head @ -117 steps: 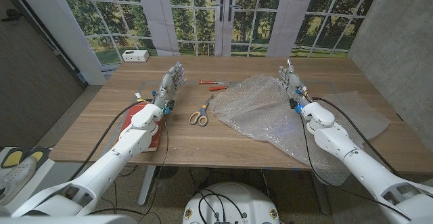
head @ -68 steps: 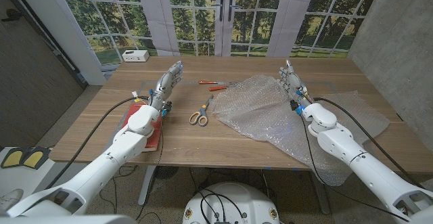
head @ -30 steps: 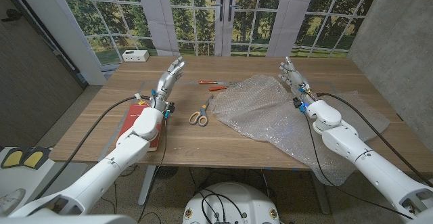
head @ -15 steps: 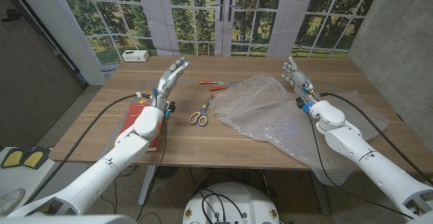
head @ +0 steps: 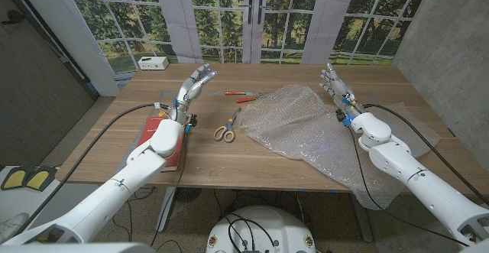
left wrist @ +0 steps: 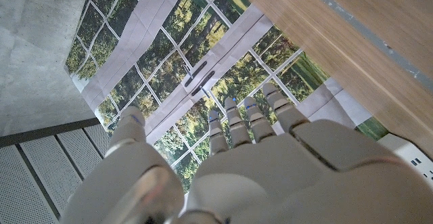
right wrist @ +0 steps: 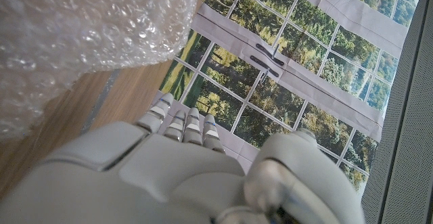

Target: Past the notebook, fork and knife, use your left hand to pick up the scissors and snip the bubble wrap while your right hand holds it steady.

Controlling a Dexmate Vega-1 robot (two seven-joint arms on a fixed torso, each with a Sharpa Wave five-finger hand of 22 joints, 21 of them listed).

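The wooden surface [head: 229,150] fills the middle of the head view. The bubble wrap [head: 306,131] is the largest item: a clear, crumpled sheet spread over the right half of the frame and hanging past the lower edge of the surface. The left hand [head: 195,83] is raised at upper left of centre, fingers [head: 205,71] slightly bent, holding nothing. The right hand [head: 335,85] is raised at upper right, above the far edge of the bubble wrap, fingers straight and apart, holding nothing. A red notebook [head: 164,142] lies at left, partly under the left arm. The scissors [head: 227,127] with yellow handles lie at centre, between the notebook and the bubble wrap, just beside the wrap's left edge. A red-handled utensil [head: 241,95] lies above the scissors. A white box [head: 153,63] sits at the upper left corner.
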